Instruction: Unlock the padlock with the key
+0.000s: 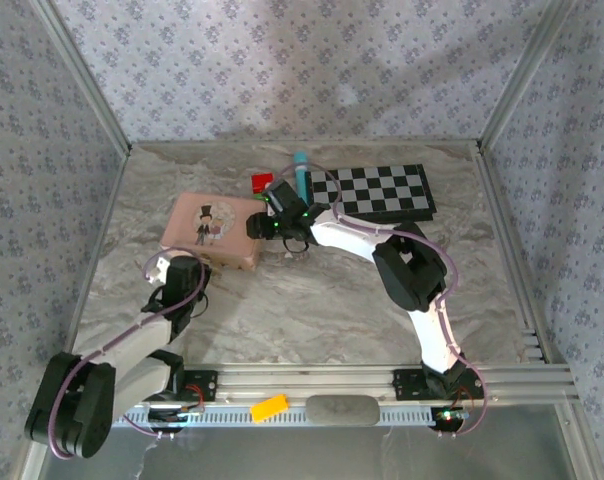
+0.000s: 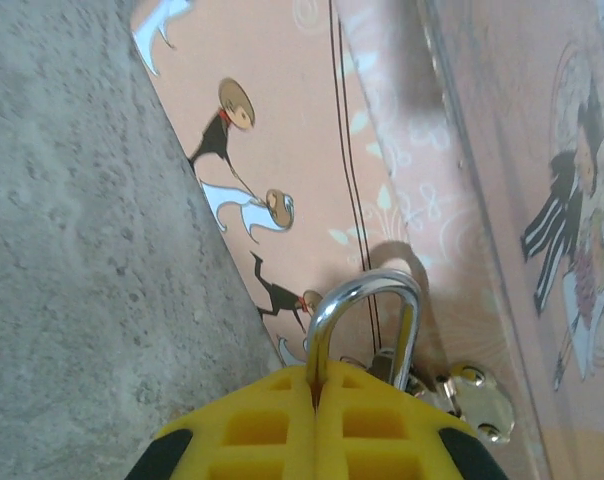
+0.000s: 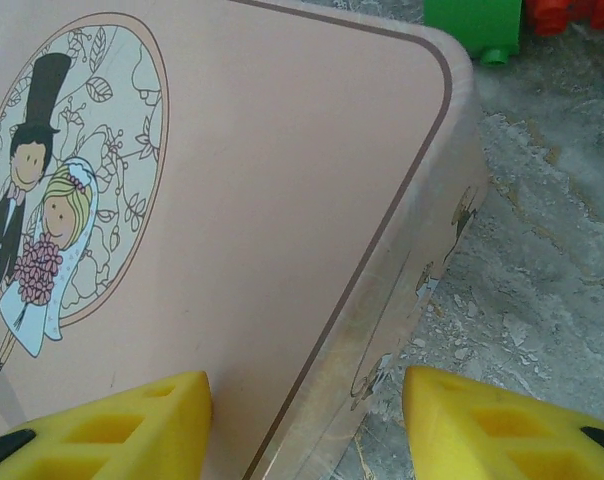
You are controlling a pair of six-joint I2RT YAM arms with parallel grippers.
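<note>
Now the left gripper (image 2: 317, 425) clamps the padlock (image 2: 367, 305) at the pink box (image 2: 282, 120) front; the right gripper (image 3: 307, 425) hangs open, straddling the box's edge.

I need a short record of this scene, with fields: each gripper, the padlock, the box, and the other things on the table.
left gripper: shut on the padlock, at the side wall of the pink box
padlock: silvery shackle rises from between the yellow fingers, next to the hasp; body hidden
right gripper: open, one finger over the lid, the other past the box's corner
pink box: lies flat, bride-and-groom picture on top
behind the box: checkerboard, red block, green block, teal cylinder
</note>
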